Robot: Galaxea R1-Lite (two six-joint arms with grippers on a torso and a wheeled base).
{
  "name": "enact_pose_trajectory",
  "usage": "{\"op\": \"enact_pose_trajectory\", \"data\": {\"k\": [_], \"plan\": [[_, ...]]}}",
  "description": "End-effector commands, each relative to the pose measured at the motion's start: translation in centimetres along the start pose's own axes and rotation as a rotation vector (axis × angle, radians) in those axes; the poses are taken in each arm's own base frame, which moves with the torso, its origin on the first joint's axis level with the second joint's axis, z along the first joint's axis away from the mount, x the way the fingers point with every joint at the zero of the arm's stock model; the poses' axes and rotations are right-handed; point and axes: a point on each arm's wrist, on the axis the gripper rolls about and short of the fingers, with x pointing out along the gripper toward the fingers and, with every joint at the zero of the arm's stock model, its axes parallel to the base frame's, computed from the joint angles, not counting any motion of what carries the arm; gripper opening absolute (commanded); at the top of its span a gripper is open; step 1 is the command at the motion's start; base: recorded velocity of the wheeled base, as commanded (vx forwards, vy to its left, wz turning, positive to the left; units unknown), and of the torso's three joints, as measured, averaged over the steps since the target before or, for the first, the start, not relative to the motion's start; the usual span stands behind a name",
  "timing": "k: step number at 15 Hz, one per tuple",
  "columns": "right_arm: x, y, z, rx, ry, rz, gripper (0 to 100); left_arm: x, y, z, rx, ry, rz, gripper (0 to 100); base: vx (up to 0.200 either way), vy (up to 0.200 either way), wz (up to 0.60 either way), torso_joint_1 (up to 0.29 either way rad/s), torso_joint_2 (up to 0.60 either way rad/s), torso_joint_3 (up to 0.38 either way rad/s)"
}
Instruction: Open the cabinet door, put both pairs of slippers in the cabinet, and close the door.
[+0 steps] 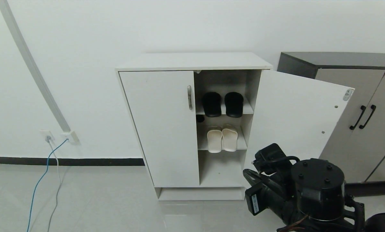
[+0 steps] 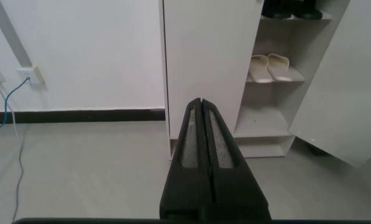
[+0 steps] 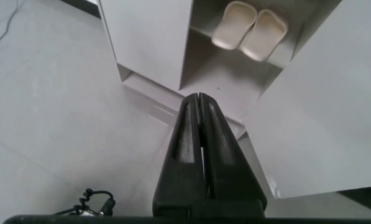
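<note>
The white cabinet stands against the wall with its left door closed and its right door swung wide open. A black pair of slippers sits on the upper shelf. A white pair of slippers sits on the middle shelf, and the bottom compartment is bare. My right arm is low in front of the open door. My right gripper is shut on nothing, above the floor before the cabinet base. My left gripper is also shut and holds nothing, facing the closed door from farther back.
A grey cabinet with black handles stands close behind the open door on the right. Wall sockets with a blue cable trailing over the floor are at the left. Bare tiled floor lies before the cabinet.
</note>
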Motion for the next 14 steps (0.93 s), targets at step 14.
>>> {"op": "enact_pose_trajectory", "data": {"k": [14], "plan": [[-0.06,-0.01,-0.26,-0.006,0.008,0.001,0,0.01,0.00,0.00,0.000,0.001,0.000,0,0.000,0.000,0.00,0.165,-0.49,-0.320]]}}
